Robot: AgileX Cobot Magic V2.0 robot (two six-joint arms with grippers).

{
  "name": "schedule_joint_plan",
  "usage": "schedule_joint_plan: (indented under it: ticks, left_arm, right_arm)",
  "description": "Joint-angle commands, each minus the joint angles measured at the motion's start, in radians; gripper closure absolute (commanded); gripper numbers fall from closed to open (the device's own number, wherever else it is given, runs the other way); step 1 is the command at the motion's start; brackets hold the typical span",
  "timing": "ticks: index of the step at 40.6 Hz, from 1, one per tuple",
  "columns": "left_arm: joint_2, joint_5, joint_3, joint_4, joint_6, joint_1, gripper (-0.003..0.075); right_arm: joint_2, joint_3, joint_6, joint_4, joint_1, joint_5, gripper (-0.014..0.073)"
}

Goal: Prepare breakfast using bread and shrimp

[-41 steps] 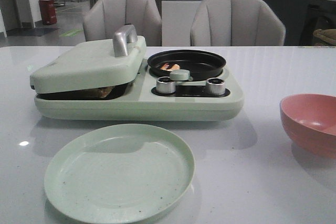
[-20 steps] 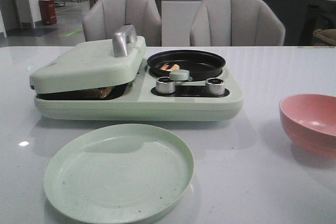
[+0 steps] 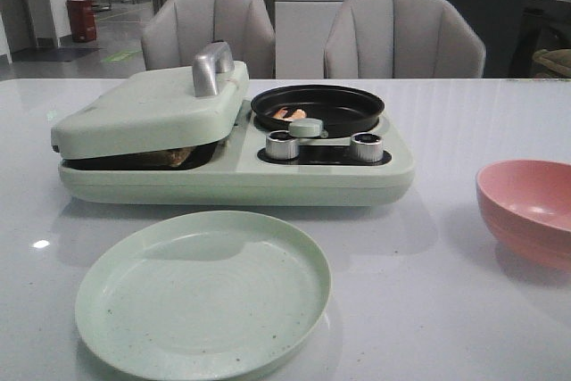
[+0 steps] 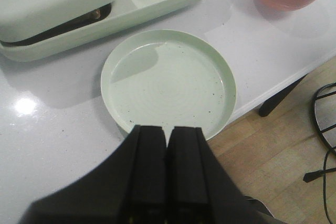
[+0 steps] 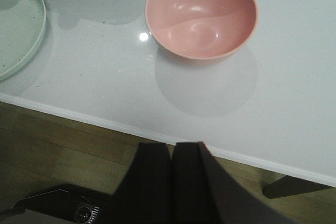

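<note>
The bread shows only as a brown edge in the gap under the nearly closed lid of the pale green breakfast maker; that edge also shows in the left wrist view. The shrimp lie in the round black pan on the maker's right half. My left gripper is shut and empty, held over the near edge of the empty green plate. My right gripper is shut and empty, off the table's front edge, near the pink bowl.
The green plate lies in front of the maker. The pink bowl stands at the right. Two silver knobs and a handle sit on the maker. Two grey chairs stand behind the table.
</note>
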Motion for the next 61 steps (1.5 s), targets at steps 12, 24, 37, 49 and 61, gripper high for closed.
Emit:
schedule_joint_plan:
  ticks: [12, 24, 37, 49, 61]
  left_arm:
    - [-0.003, 0.076, -0.028, 0.389, -0.326, 0.085, 0.0619]
    - [-0.003, 0.098, -0.028, 0.379, -0.326, 0.085, 0.0619]
    - [-0.101, 0.055, -0.004, 0.387, -0.326, 0.184, 0.0619]
    - [-0.423, -0.407, 0.286, 0.231, -0.091, 0.427, 0.0619]
    - [-0.629, -0.587, 0.557, 0.204, -0.091, 0.583, 0.0619]
  right_arm:
    - [0.008, -0.024, 0.002, 0.014, 0.001, -0.079, 0.0559]
    - [0.008, -0.024, 0.002, 0.014, 0.001, -0.079, 0.0559]
    - [0.008, -0.024, 0.002, 0.014, 0.001, -0.079, 0.0559]
    - [0.008, -0.024, 0.002, 0.014, 0.001, -0.079, 0.0559]
    - [0.008, -0.024, 0.002, 0.014, 0.001, -0.079, 0.0559]
